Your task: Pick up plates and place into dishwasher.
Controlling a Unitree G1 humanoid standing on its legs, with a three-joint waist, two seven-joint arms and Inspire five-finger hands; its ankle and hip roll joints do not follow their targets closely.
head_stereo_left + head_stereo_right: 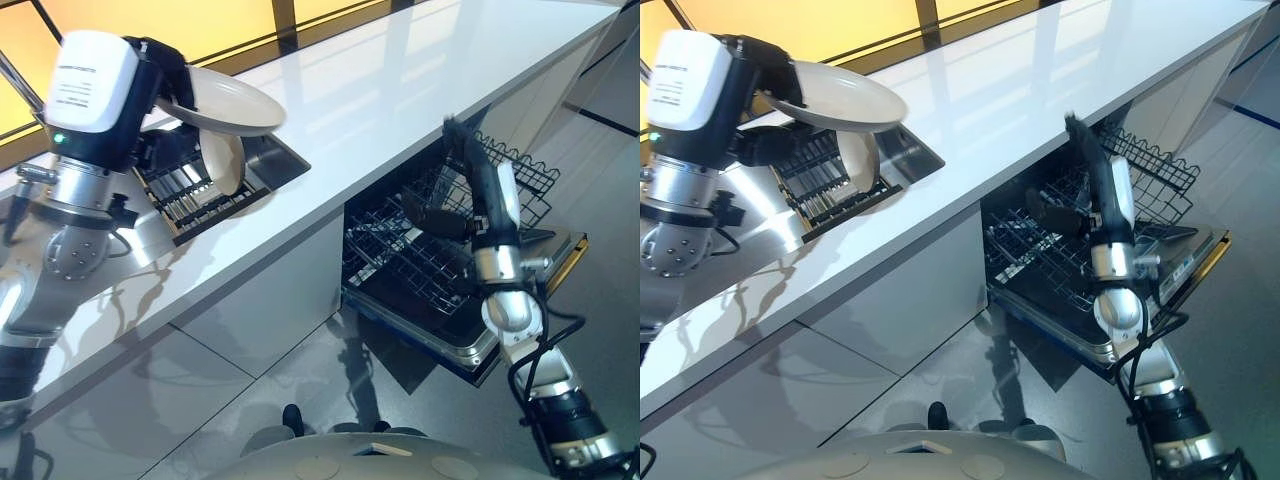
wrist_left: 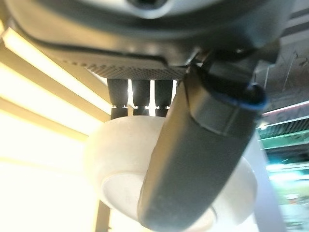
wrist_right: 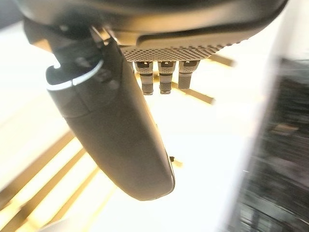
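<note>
Left hand (image 1: pixel 165 75) fingers clamp one plate (image 1: pixel 235 103); another plate (image 1: pixel 224 163) racked; right hand (image 1: pixel 470 170) fingers straight, empty.

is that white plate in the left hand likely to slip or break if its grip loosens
Probably rigid and breakable: the white plate looks like glazed ceramic. Its glossy surface suggests it is slippery, and the left hand pinches it only at one edge, thumb across its underside, so it may tilt. It hangs above the sink rack and a second plate, so a drop could chip both.
</note>
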